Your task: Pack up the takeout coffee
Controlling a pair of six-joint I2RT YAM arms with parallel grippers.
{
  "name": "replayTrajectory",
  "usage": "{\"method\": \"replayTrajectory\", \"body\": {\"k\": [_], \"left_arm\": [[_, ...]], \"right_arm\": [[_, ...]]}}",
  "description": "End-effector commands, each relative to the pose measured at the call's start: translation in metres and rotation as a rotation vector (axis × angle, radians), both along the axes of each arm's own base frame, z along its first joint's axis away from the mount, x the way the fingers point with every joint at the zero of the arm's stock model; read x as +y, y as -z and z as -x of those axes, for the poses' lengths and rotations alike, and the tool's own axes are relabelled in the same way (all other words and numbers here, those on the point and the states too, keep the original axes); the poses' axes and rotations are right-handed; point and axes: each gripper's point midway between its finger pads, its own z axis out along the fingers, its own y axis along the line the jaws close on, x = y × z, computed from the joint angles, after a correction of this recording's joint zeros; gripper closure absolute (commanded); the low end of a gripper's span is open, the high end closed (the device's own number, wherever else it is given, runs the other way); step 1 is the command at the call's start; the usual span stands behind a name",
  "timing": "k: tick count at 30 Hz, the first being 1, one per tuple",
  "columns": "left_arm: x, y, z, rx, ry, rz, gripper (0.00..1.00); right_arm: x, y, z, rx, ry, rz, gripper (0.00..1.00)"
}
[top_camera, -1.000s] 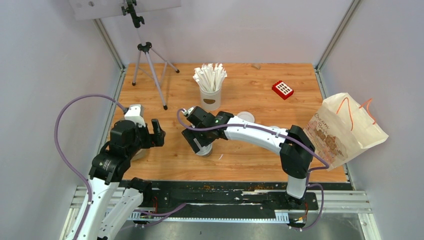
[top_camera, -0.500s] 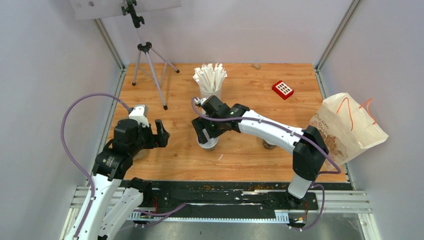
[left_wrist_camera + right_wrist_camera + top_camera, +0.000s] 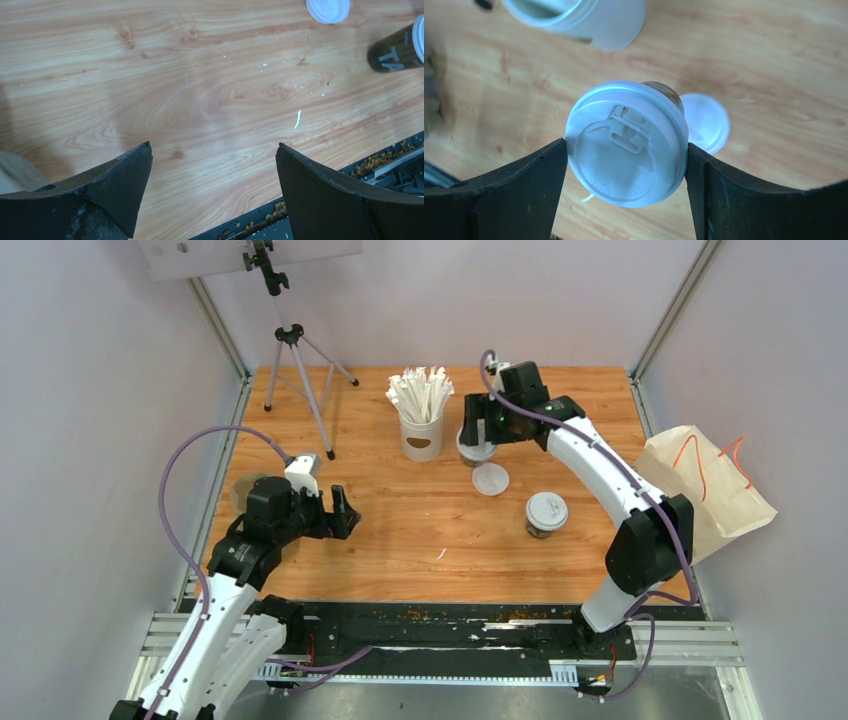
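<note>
One brown paper cup (image 3: 663,90), round glossy lid (image 3: 626,145) (sip tab up), sits pinched between the pads (image 3: 524,195) of our right gripper (image 3: 626,152); the second cup (image 3: 546,512) stands well apart, toward that arm's base. Our left gripper (image 3: 212,150) gapes empty over the grained wooden table (image 3: 200,75).

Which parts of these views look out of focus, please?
Right wrist view: the lidded coffee cup is sharp, the white cup and loose lid behind it soft. Left wrist view: table grain crisp, a beige blur at the left edge. Top view: sharp.
</note>
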Motion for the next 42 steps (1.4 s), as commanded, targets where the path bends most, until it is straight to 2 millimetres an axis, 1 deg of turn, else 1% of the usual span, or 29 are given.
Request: {"method": "replayTrajectory", "body": {"k": [1, 3, 4, 5, 7, 9, 15, 19, 25, 30, 33, 35, 39, 42], "left_arm": [[-0.016, -0.011, -0.008, -0.101, 0.103, 0.035, 0.00], [-0.017, -0.010, -0.009, -0.102, 0.112, 0.034, 0.00], [-0.016, -0.008, -0.009, -0.096, 0.108, 0.029, 0.00], [-0.016, -0.007, -0.009, -0.090, 0.108, 0.024, 0.00], [-0.017, -0.006, -0.008, -0.084, 0.118, 0.022, 0.00], [-0.017, -0.005, -0.008, -0.082, 0.119, 0.022, 0.00], [-0.017, -0.006, -0.008, -0.083, 0.122, 0.022, 0.00], [-0.017, -0.003, -0.009, -0.074, 0.118, 0.017, 0.00], [-0.015, -0.001, -0.009, -0.065, 0.106, 0.009, 0.00], [-0.014, -0.002, -0.009, -0.068, 0.105, 0.008, 0.00], [-0.013, -0.003, -0.009, -0.073, 0.101, 0.006, 0.00], [-0.013, -0.004, -0.009, -0.078, 0.099, 0.006, 0.00], [-0.012, -0.006, -0.009, -0.087, 0.093, 0.005, 0.00], [-0.012, -0.006, -0.009, -0.087, 0.093, 0.007, 0.00]], "right_arm": [[-0.018, -0.025, -0.057, -0.102, 0.045, -0.061, 0.20], [-0.028, -0.019, -0.076, -0.102, 0.080, -0.061, 0.20], [-0.033, -0.012, -0.086, -0.093, 0.095, -0.060, 0.20], [-0.035, -0.012, -0.091, -0.093, 0.100, -0.066, 0.20], [-0.041, 0.004, -0.104, -0.052, 0.116, -0.065, 0.20], [-0.047, 0.014, -0.113, -0.030, 0.131, -0.064, 0.20], [-0.060, 0.043, -0.125, 0.039, 0.152, -0.069, 0.20], [-0.063, 0.056, -0.127, 0.078, 0.159, -0.080, 0.20], [-0.068, 0.059, -0.130, 0.082, 0.169, -0.064, 0.14], [-0.070, 0.057, -0.132, 0.083, 0.169, -0.060, 0.13], [-0.069, 0.051, -0.134, 0.062, 0.160, -0.057, 0.16], [-0.074, 0.049, -0.136, 0.047, 0.156, -0.023, 0.19], [-0.087, 0.044, -0.140, -0.026, 0.140, 0.105, 0.24], [-0.092, 0.047, -0.141, -0.054, 0.128, 0.174, 0.27]]}}
